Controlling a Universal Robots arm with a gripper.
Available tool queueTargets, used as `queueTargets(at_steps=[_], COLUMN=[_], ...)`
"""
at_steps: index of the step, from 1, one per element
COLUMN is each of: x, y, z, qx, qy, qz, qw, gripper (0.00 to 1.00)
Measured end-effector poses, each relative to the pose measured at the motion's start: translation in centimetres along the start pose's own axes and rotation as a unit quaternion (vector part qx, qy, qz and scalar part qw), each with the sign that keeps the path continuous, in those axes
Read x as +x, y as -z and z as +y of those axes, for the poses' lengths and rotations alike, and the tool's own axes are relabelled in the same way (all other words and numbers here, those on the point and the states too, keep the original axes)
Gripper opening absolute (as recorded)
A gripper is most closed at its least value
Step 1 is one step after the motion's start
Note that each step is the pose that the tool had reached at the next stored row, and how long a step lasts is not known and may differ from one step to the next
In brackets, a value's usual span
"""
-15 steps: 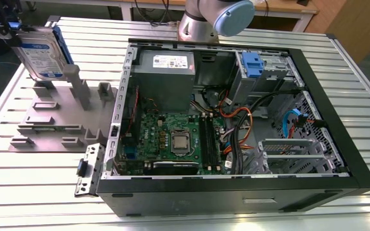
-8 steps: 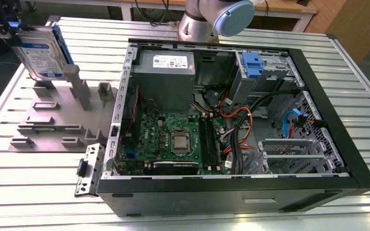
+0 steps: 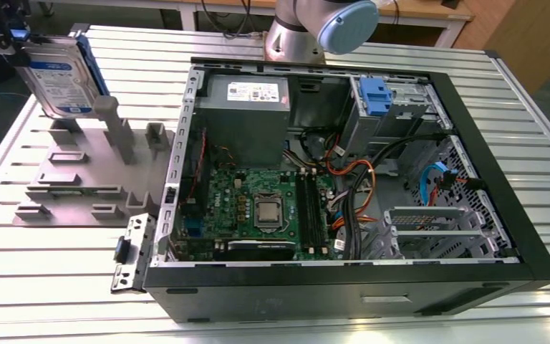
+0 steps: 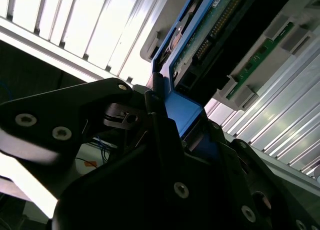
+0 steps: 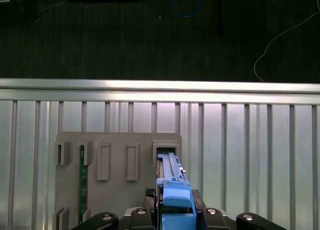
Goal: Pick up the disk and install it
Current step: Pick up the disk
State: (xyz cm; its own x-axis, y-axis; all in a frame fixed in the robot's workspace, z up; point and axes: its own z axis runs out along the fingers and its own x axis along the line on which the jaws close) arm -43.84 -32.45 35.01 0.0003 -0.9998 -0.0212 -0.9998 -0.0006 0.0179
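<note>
Over grey rack (image 3: 84, 161), 1 end effector (image 3: 12, 39) pinches 1 disk (image 3: 60, 79), held upright.

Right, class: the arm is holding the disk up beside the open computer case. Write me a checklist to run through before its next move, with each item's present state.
1. Grip: gripper shut on the blue end tab of the disk: ok.
2. Clearance: disk is raised over the grey holder; whether its lower edge is free of the slot: cannot tell.
3. Access: computer case lies with its open side up: ok.
4. Bay: room in the open drive bay: cannot tell.
5. Path: loose cables run close beside the bay: not ok.
</note>
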Motion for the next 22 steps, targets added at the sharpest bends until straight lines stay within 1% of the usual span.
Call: queueTargets(at_steps=[13, 22], x=[-0.01, -0.01], y=[0.53, 0.74], z=[0.01, 0.01], qx=[0.0000, 0.0000], qy=[0.000, 0.000], qz=[0.0000, 0.0000], qw=[1.00000, 1.00000], gripper=[0.36, 0.36])
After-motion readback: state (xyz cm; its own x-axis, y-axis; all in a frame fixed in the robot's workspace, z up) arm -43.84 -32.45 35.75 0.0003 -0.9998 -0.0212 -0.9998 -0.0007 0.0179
